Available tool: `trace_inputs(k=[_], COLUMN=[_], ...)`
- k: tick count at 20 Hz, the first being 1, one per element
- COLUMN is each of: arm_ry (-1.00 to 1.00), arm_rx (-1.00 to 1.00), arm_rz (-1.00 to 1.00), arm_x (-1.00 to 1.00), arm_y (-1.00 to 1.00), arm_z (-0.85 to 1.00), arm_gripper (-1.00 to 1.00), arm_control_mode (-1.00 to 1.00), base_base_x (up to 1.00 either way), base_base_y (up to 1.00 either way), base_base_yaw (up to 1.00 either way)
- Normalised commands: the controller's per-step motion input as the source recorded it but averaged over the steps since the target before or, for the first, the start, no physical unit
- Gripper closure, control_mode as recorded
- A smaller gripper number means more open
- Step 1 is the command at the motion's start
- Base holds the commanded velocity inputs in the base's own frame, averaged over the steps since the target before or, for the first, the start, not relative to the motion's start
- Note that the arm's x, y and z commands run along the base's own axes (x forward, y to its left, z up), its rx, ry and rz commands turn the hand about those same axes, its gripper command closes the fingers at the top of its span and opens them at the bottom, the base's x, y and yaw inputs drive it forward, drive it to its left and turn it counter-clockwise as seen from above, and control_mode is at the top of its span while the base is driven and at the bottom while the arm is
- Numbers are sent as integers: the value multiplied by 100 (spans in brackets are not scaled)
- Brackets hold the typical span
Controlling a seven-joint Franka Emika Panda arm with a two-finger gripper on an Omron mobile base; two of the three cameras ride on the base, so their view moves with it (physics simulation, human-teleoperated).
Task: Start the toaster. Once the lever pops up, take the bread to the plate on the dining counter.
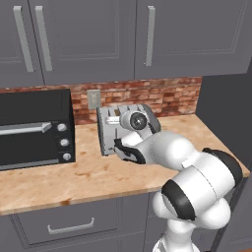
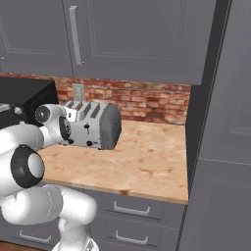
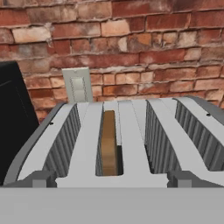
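One slice of bread (image 3: 108,142) stands on edge in the second slot from the left of the toaster (image 3: 127,140), sunk well down so only its brown face and crust top show in my hand view; I judge it sits that low because the slot carriage holds it for toasting, or is ready to. Its flat faces look toward the slots beside it and its long axis runs from the toaster's front toward the brick wall (image 3: 131,39) behind. The toaster itself stands on the wood counter (image 1: 88,177) just in front of that wall, its long slots running front to back and its lever face turned toward my base, with the black toaster oven (image 1: 34,128) near its left side and a wall outlet (image 3: 78,85) directly behind it. My gripper (image 1: 129,151) is pressed up close to the toaster's front, up high by the front edge of its top, which I take as the position for pushing a lever down. I cannot tell how far apart the fingers are or whether they touch a lever; the arm's own body covers them from both base cameras. No plate or dining counter here, so the carry is well ahead.
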Motion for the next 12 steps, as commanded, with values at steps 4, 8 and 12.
trace_inputs(k=[4,8,12], arm_ry=[3,3,6], arm_rx=[0,0,0], arm_rz=[0,0,0], arm_x=[26,23,16], arm_y=[0,0,0], arm_z=[1,0,0], arm_gripper=[-100,-100,-100], arm_control_mode=[-100,-100,-100], base_base_x=[0,0,0], base_base_y=[0,0,0], base_base_yaw=[0,0,0])
